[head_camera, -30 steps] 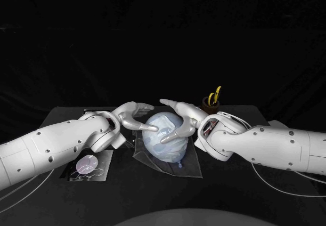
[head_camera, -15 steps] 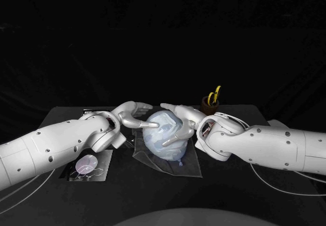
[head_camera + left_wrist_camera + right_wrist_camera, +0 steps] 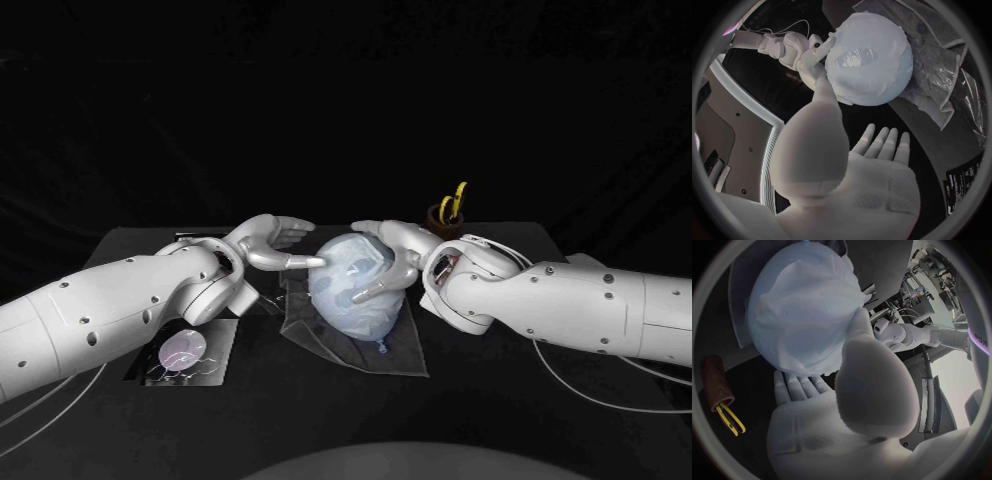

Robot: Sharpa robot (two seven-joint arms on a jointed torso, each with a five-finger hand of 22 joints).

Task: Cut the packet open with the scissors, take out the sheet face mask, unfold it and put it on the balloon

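The balloon [image 3: 372, 325] lies at the centre of the counter [image 3: 490, 400] on a dark grey cloth [image 3: 411, 358], knot end toward the robot. The sheet face mask [image 3: 343, 275] is unfolded and draped over the balloon. It covers most of the upper surface and shows creases. The left robot hand [image 3: 270, 245] has its fingers spread apart and grasps nothing; one fingertip touches the mask on the balloon's left side. The right robot hand [image 3: 389, 258] likewise grasps nothing. Its spread fingers rest against the mask on the balloon's right side, one across the near face and one over the far end. The scissors [image 3: 456, 203] stand in a brown cup [image 3: 441, 220] behind the right arm, apart from both hands. The packet [image 3: 185, 352] lies flat on the left part of the counter, beside the left arm
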